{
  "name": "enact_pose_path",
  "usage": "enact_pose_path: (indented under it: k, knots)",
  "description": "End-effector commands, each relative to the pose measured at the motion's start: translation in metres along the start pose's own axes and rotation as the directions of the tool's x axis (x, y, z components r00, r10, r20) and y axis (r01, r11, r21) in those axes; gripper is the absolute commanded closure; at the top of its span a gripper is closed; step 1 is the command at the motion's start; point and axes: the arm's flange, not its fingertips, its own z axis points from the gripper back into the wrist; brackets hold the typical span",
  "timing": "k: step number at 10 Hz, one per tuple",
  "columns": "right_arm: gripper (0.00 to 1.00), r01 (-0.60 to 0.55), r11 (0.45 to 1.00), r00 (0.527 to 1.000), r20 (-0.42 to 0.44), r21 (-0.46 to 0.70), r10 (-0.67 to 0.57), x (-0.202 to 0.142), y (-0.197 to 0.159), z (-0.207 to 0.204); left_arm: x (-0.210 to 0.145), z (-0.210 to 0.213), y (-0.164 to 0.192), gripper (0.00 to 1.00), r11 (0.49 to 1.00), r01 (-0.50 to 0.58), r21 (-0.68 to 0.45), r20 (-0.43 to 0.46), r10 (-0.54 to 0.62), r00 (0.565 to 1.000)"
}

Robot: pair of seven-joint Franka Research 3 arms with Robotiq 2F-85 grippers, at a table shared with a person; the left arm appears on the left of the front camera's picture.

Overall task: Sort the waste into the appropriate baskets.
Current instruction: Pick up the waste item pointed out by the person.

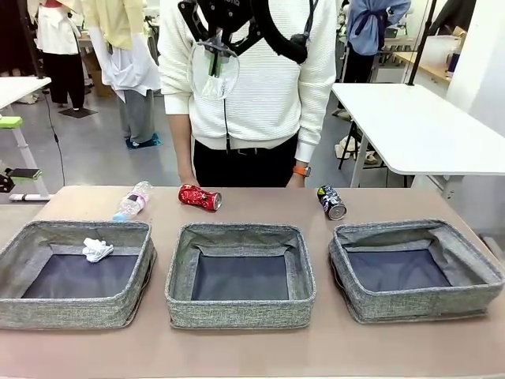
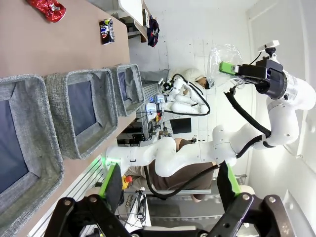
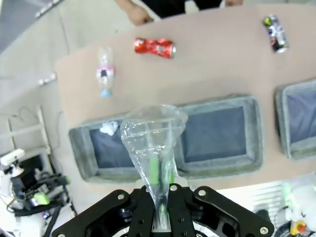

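Three grey baskets stand in a row: left (image 1: 79, 230), middle (image 1: 237, 231), right (image 1: 410, 229). A white tissue wad (image 1: 97, 249) lies in the left one. Beyond them on the table lie a clear bottle (image 1: 132, 200), a red dented can (image 1: 199, 197) and a dark can with green marks (image 1: 331, 202). High above the table my right gripper (image 3: 160, 173) is shut on a crumpled clear plastic bag (image 3: 150, 133), over the gap between the left and middle baskets. My left gripper (image 2: 168, 187) is open and holds nothing, off the table's left end.
A person in a white sweater (image 1: 260, 87) stands at the far edge, hands hanging near the table rim. A white table (image 1: 418, 126) stands behind on the right. Bare tabletop (image 1: 268, 209) lies between the baskets and the litter.
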Motion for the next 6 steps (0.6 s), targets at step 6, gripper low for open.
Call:
enact_pose_path:
  k: [6]
  knots:
    - [0.99, -0.002, 1.0, 1.0, -0.001, -0.001, 0.002, 0.001, 0.0, 0.005, -0.001, -0.002, -0.003, 0.0, 1.0, 0.001, -0.016, 0.014, -0.001, 1.0]
